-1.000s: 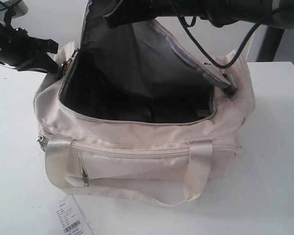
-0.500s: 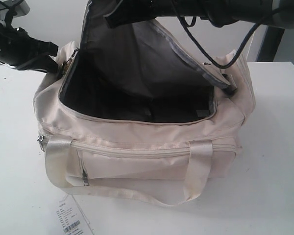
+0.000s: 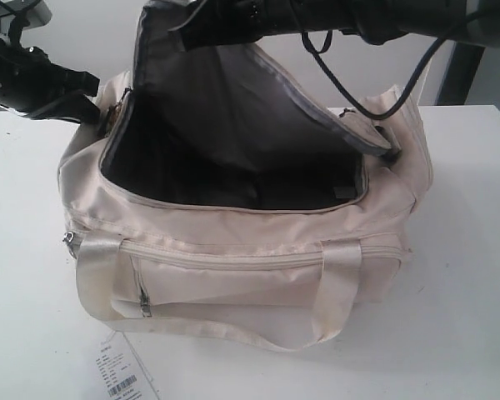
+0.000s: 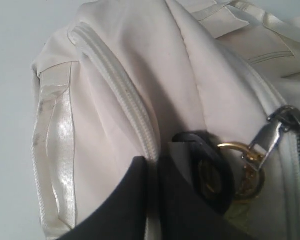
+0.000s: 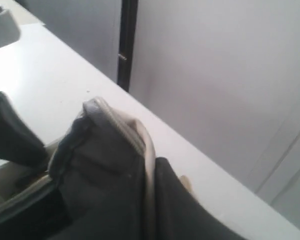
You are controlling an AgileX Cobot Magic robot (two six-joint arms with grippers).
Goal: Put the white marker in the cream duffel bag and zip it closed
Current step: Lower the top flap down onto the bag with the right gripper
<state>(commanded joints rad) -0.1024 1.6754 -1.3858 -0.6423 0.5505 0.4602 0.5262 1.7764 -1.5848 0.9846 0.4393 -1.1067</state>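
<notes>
A white table (image 3: 467,250), a pale wall (image 3: 83,33) behind. My right gripper (image 3: 202,25), top centre of the frame, is clamped on the zip edge of the flap (image 3: 233,108), starting to lower it over the open cream duffel bag (image 3: 233,267). My left gripper (image 4: 165,200), upper left, presses the bag's end by the zipper pull (image 4: 277,130), probably bracing it; whether it grips I cannot tell. Inside, only dark lining (image 3: 192,171) shows; the white marker is nowhere visible.

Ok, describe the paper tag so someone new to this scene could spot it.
Find the cream duffel bag on the white table. Just in front of it, at the exterior view's lower left, a small white paper tag lies on the table. It alone carries printed text and a barcode.
</notes>
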